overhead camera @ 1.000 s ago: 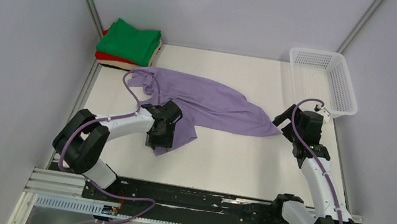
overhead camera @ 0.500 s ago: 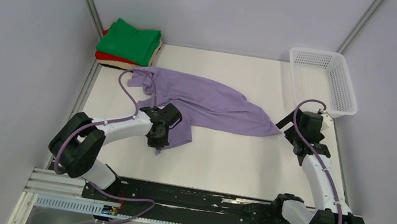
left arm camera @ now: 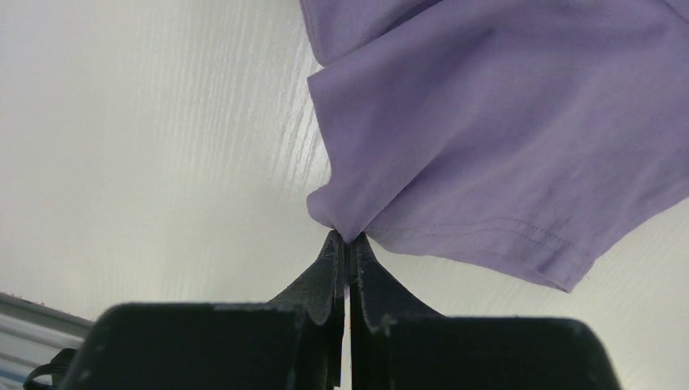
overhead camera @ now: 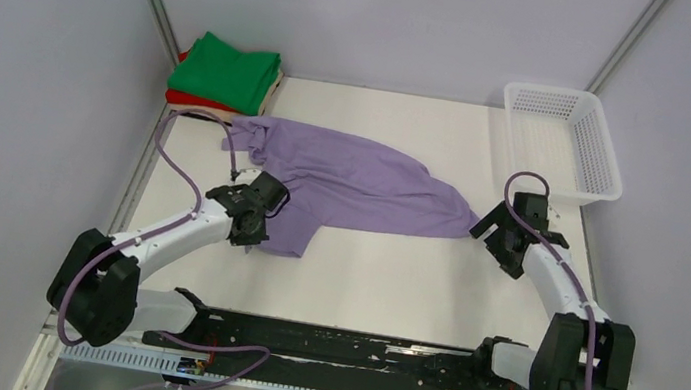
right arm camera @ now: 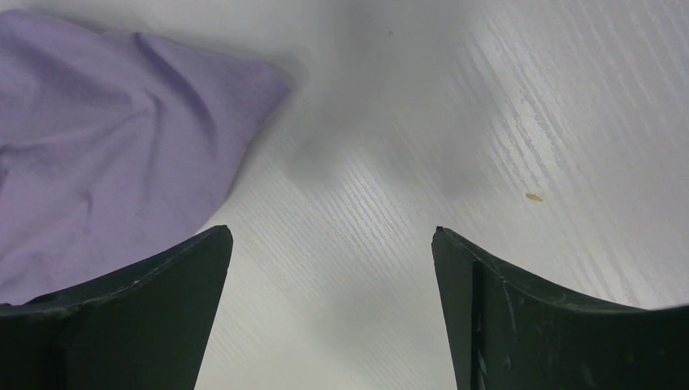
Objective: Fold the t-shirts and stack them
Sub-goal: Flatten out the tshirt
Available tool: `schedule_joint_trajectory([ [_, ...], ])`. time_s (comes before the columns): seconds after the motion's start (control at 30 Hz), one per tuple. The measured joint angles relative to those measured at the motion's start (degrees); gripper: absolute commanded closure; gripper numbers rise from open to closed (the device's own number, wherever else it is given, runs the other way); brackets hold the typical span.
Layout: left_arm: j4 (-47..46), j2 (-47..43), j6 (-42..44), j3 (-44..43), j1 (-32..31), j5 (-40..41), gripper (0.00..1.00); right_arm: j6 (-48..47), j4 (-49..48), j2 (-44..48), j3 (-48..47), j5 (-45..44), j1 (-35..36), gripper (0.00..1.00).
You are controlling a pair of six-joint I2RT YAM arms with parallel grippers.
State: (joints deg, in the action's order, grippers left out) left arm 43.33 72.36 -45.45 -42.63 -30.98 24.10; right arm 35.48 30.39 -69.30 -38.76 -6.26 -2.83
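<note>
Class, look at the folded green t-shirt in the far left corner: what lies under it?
A red t-shirt shows beneath the green t-shirt, with a beige t-shirt edge below that. The green one covers most of both, hiding anything else.

Crumpled lavender tee spread at ctr; folded green/red/beige tee stack far-L corner.

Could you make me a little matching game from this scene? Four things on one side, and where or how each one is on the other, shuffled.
Things:
1. lavender t-shirt
2. green t-shirt
3. white basket
4. right gripper

Place or state:
A. open, holding nothing
B. far right corner
C. on top of the folded pile, far left corner
D. crumpled in the middle, one edge pinched by the left gripper

Pairs: 1-D, 2-C, 3-B, 4-A.
</note>
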Motion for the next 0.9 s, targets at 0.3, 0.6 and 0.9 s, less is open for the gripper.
schedule_joint_trajectory([
  [0.3,-5.2,-4.3,1.0,3.1,0.0,-2.9,1.0,0.9,-1.8,-9.2,-4.8,1.3,0.0,0.19],
  [0.6,-5.9,-5.0,1.9,3.3,0.0,-3.2,1.0,2.9,-8.0,-16.4,-6.4,2.0,0.0,0.54],
  [0.9,-6.1,-6.2,2.1,2.9,0.0,-2.5,1.0,3.8,-13.5,-20.3,-7.0,2.8,0.0,0.84],
])
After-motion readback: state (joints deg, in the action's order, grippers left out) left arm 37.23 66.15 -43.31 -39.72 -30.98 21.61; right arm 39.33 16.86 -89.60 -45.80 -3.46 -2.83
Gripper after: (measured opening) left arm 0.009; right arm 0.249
